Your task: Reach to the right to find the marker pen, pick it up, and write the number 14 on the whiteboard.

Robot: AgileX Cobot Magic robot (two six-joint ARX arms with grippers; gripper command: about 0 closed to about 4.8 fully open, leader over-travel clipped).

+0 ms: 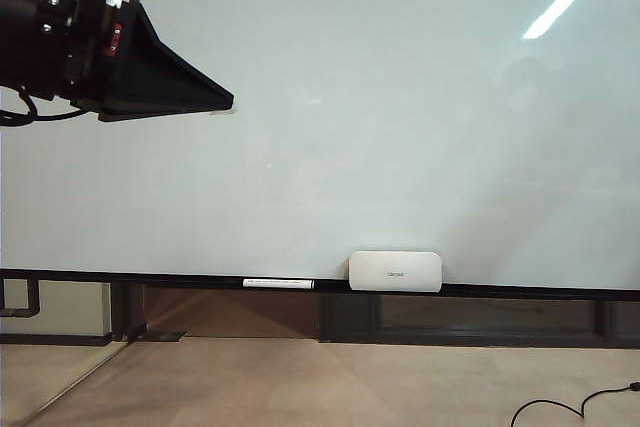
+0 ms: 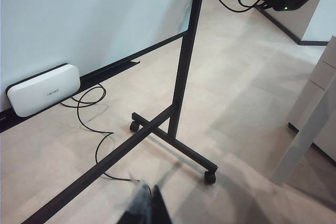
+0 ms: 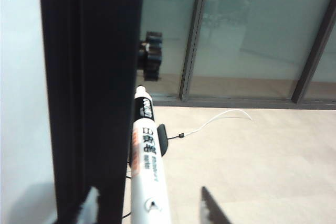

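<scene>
R fingers (image 3: 149, 208) straddle marker pen (image 3: 146, 166) beside whiteboard (image 3: 21, 77) frame; L fingers (image 2: 146, 205) over floor.

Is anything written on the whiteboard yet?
No. The whiteboard is blank in the exterior view; the marker sits between the right tool's fingers.

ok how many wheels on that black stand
2: one wheel at the stand's foot end nearer the whiteboard, one at the far end; others may be hidden. Left gripper hangs near the stand; right gripper straddles the marker pen.

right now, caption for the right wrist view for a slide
Right gripper open around the marker pen beside the whiteboard's dark frame.
</scene>
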